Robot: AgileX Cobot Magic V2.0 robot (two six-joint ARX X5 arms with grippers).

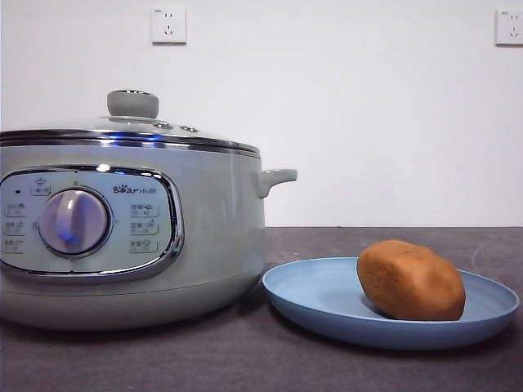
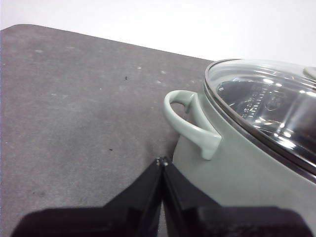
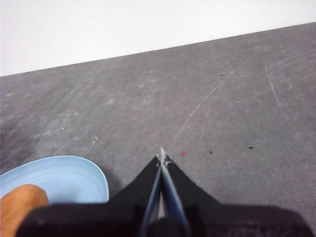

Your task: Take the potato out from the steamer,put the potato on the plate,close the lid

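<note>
The brown-orange potato (image 1: 410, 281) lies on the light-blue plate (image 1: 319, 294), toward its right side; both also show in the right wrist view, potato (image 3: 22, 207) and plate (image 3: 64, 177). The pale grey-green steamer (image 1: 204, 237) stands to the left with the glass lid (image 1: 131, 126) resting on its chrome rim. In the left wrist view the lid (image 2: 266, 106) covers the steamer (image 2: 237, 168). My left gripper (image 2: 162, 161) is shut and empty beside the steamer's side handle (image 2: 190, 123). My right gripper (image 3: 161, 155) is shut and empty over bare table beside the plate.
The dark grey tabletop (image 1: 245, 359) runs to a white wall with two power sockets (image 1: 168, 24). The steamer's other side handle (image 1: 274, 178) juts toward the plate. Neither arm appears in the front view.
</note>
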